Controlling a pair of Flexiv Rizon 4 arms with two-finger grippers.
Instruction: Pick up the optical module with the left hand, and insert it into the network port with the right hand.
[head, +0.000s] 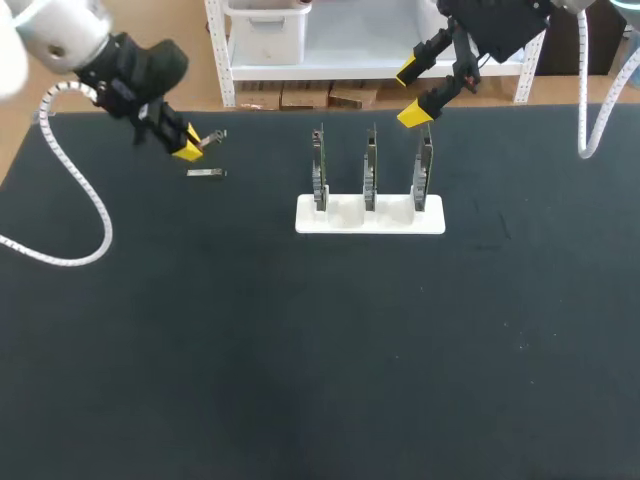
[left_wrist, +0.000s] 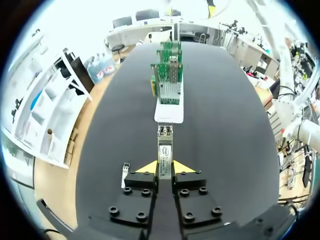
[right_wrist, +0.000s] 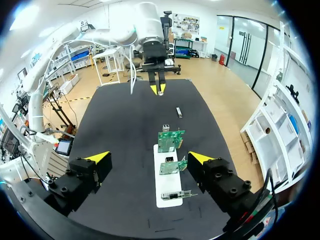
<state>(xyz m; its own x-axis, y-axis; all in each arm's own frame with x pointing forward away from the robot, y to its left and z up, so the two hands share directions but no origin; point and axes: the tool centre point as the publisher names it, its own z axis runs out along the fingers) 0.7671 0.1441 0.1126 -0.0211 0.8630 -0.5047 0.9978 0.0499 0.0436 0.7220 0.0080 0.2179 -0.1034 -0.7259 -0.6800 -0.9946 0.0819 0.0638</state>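
My left fingers (left_wrist: 146, 168) are clamped on the module (left_wrist: 164, 150), held well off the rack's (head: 370, 222) left end. I judge it light, rigid and smooth, with a fragile connector end. Right fingers (right_wrist: 97, 158), apart above the rack, should grip its flat sides mid-body.

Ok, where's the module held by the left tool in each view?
Head: module in the left tool, left of the white stand.
Left wrist: module in the tool, pointing at the stand.
Right wrist: module far beyond the stand, in the left tool.
Shared landmark: the stand.
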